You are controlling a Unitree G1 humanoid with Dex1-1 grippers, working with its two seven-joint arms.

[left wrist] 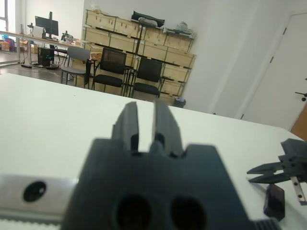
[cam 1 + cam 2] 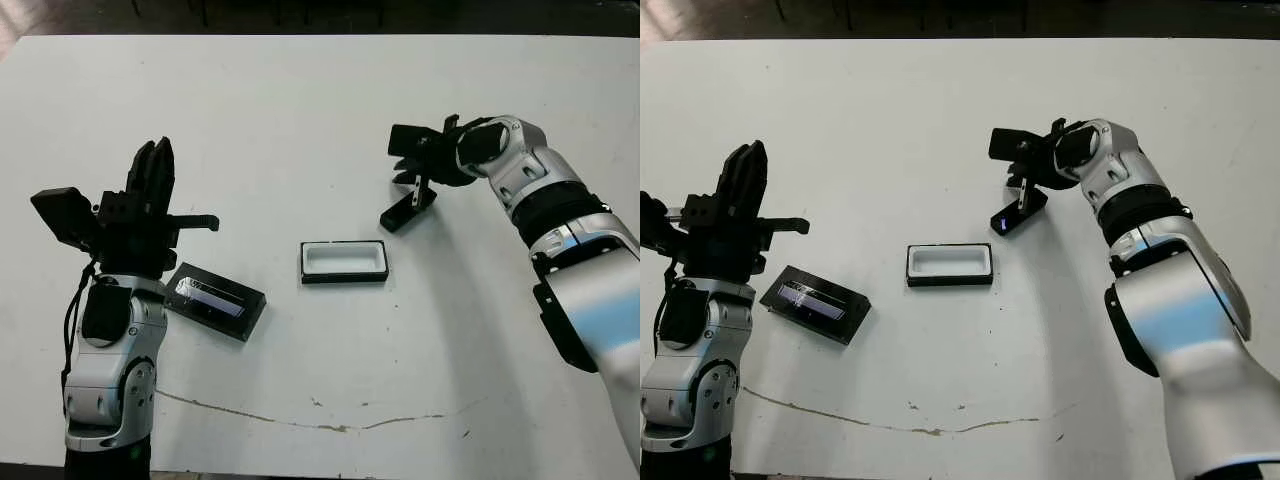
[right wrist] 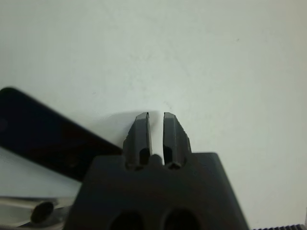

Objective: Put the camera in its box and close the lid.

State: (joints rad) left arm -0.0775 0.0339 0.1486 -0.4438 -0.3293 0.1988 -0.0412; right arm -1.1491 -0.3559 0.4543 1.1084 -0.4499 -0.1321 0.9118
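We note a matte white desk (image 2: pixel 320 110), scuffed, with a thin brownish crack line near its front edge. At centre lies the small shallow black rectangular box (image 2: pixel 344 262), its white lining showing, open side up. To its left, well apart, the flat black rectangular lid (image 2: pixel 215 301) lies at an angle with its glossy greyish panel facing up, catching light.

The slim black bar-shaped camera (image 2: pixel 408 210) lies on the desk right of and beyond the box, slanted; the right-eye view shows a small bluish glint at its near end. The right end effector (image 2: pixel 408 152) hovers just above it, black fingers close together with only a narrow slit between them, and holds nothing. Its own wrist view confirms the slit and shows the camera as a dark blurred slab beside the fingers.

The left end effector (image 2: pixel 150 172) is raised above the lid's left end, fingers (image 1: pixel 130 125) pointing away, nearly together, empty. Only its wrist view shows the room beyond: black chairs, wooden crates, a white door.
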